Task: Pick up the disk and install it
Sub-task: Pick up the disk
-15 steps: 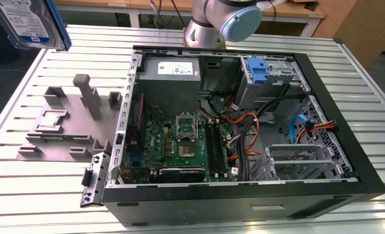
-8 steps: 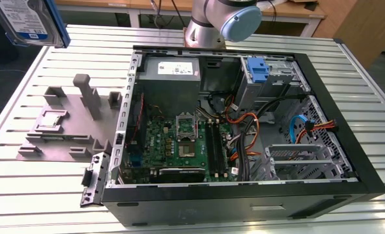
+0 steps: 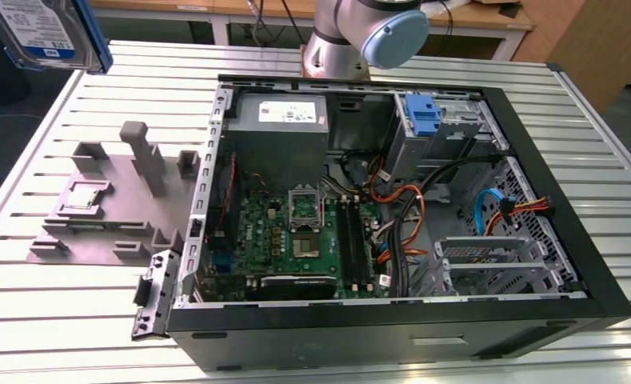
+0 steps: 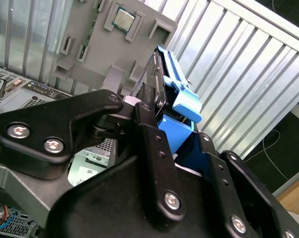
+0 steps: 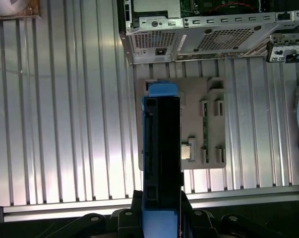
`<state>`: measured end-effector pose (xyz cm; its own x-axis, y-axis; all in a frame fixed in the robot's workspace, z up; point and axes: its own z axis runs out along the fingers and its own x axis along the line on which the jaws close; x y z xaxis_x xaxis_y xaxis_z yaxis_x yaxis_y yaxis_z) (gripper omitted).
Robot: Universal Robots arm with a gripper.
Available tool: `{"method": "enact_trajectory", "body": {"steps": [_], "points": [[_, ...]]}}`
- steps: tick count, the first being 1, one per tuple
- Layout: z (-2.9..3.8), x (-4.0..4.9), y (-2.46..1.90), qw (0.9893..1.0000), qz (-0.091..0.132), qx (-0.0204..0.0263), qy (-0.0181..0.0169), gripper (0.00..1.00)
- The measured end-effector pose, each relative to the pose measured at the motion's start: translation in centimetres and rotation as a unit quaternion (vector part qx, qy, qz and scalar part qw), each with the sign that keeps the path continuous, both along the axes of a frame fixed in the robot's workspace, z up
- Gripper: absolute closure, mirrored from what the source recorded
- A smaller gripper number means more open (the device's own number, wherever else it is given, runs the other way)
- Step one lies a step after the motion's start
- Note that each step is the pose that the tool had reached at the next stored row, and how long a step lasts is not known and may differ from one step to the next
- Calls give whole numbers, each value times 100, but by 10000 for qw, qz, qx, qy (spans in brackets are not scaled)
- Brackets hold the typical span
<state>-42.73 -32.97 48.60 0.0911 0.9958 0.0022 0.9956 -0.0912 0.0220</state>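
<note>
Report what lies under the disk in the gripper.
Under the disk, gripped edge-on by the gripper, a grey fixture tray lies on the slatted table, with a square chip seated in it. The disk covers the tray's strip directly beneath it.

**Printed markings: "1.0TB" legible on the disk**

In the exterior view, the disk (image 3: 43,28) carried a white-and-blue label (image 3: 40,22) covered with lines of print, most too small to be read, but the large "1.0TB" was legible. A white sticker (image 3: 281,112) stood on the top face of the grey power-supply box (image 3: 277,152) inside the open computer case (image 3: 571,264). Its print could not be made out.
</note>
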Motion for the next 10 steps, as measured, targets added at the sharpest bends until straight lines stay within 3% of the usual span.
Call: {"method": "enact_trajectory", "body": {"steps": [10], "points": [[2,21,0,10000,0,0,0,63]]}}
